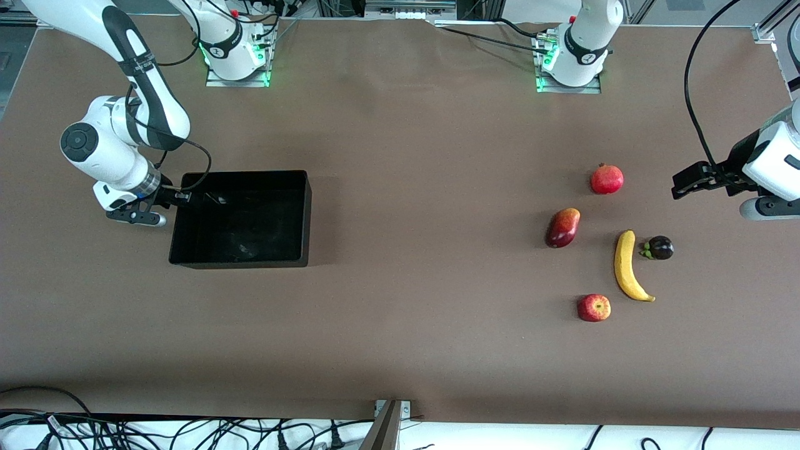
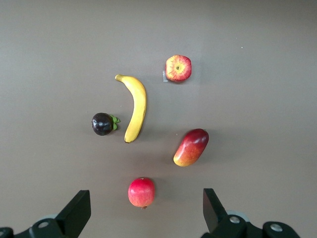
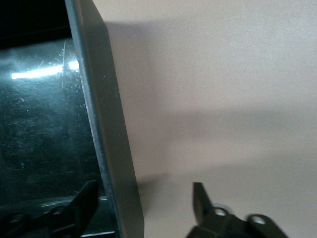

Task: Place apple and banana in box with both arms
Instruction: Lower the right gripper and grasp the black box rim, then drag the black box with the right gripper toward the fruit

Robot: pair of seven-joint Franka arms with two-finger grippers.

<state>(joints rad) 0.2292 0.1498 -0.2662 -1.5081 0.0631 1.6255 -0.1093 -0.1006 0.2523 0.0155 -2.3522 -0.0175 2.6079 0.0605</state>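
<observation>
Here, R gripper (image 1: 181, 197) is set astride the box (image 1: 250, 259) wall at mid-left of frame, fingers apart, one inside, one outside.
L gripper (image 1: 678, 187) is held wide, empty, at right edge; apple (image 1: 594, 307) and banana (image 1: 627, 266) are seen lower right, bare table (image 1: 437, 187) between.

Five fruits: one apple (image 1: 594, 308), one banana (image 1: 628, 267), one mango (image 1: 563, 227), one pomegranate (image 1: 607, 179), one mangosteen (image 1: 659, 248). One black box (image 1: 304, 215). Two arms.
</observation>
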